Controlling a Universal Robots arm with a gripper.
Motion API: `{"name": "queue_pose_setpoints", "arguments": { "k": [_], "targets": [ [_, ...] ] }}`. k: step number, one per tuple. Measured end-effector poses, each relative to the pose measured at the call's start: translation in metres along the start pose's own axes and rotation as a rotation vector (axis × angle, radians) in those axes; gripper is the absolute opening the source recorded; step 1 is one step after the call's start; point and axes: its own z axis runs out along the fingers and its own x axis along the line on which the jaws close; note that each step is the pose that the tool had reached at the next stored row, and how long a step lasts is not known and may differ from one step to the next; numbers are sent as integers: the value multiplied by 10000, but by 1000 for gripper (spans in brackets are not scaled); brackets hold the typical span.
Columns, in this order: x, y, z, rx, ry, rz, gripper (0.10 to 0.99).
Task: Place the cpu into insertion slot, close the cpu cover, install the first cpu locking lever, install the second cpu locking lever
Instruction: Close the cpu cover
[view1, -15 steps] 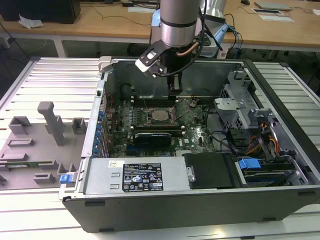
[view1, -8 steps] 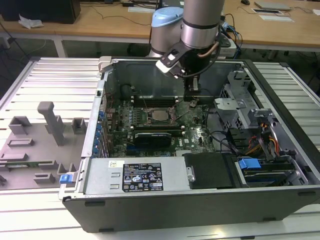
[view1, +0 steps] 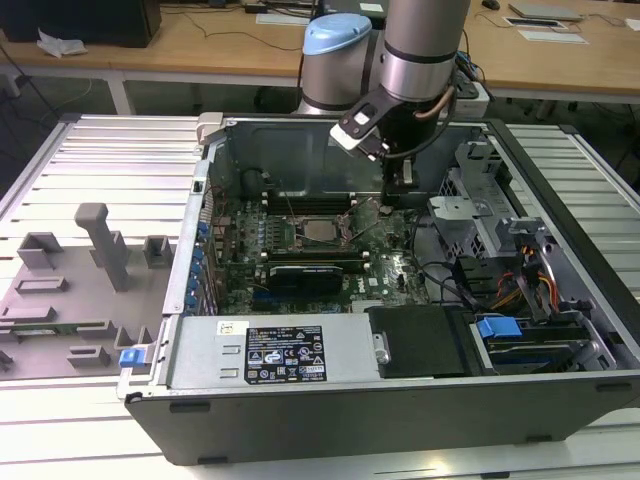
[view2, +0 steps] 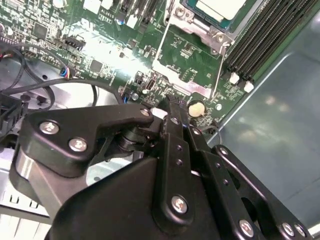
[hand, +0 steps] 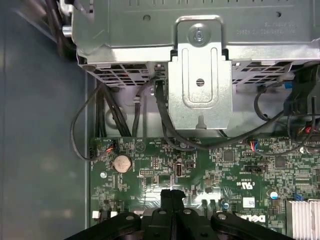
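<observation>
cpu (view2: 220, 7): lies flat in its socket, pale metal top up, on the motherboard (hand: 240, 165).
cpu cover (view2: 190, 89): swung open off the socket, with green board visible through its window; it sits between the cpu and the tool.
tool (hand: 171, 193): fingers pressed together with nothing between them, low over the board near the coin battery (hand: 121, 162).
computer case (view1: 300, 355): side open, resting on the ribbed tabletop (view1: 100, 160).
</observation>
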Motion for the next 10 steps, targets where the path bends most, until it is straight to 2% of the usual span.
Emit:
{"name": "queue_pose_setpoints", "arguments": {
  "k": [4,10],
  "targets": [
    [-2,29,56,4,0,1,106],
    [-8,29,161,25,0,3,106]
  ]
}}
